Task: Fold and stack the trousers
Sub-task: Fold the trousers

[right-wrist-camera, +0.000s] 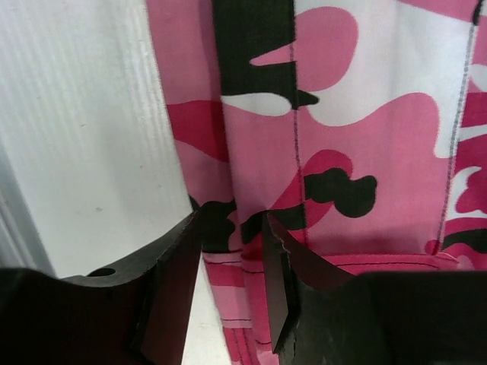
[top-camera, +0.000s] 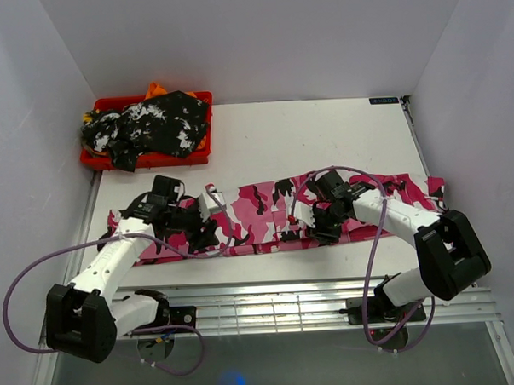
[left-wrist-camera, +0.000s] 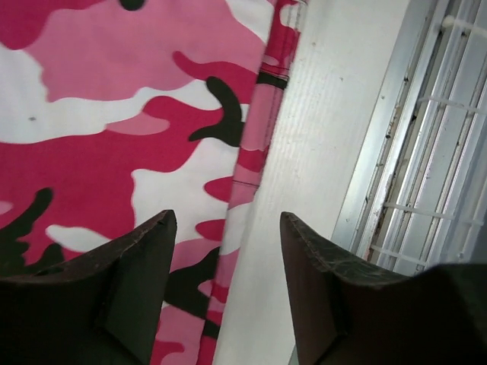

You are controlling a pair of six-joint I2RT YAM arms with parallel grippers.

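table (top-camera: 322, 130): white work surface; its bare far half leaves room, it seems, for folding and stacking.

pink camouflage trousers (top-camera: 258, 214): hot-pink, white and black, laid flat and lengthwise from left to right across the near half of the table, near hem running along the table's near edge. spread out like this, they look already folded lengthwise, one leg over the other.

red tray (top-camera: 125, 101): far left corner, well apart from the pink pair; apparently the holding bin for garments waiting their turn.

black-and-white mottled garment (top-camera: 156, 124): crumpled in the tray, unfolded.

left gripper (top-camera: 203, 216): low over the left part of the trousers. in the wrist view its jaws stand released, straddling the near hem (left-wrist-camera: 251, 152), nothing between them, likely placed to take that edge.

right gripper (top-camera: 322, 225): at the near hem right of centre. the jaws stand narrowly apart (right-wrist-camera: 231, 220) at the cloth edge; whether cloth is pinched cannot be told.
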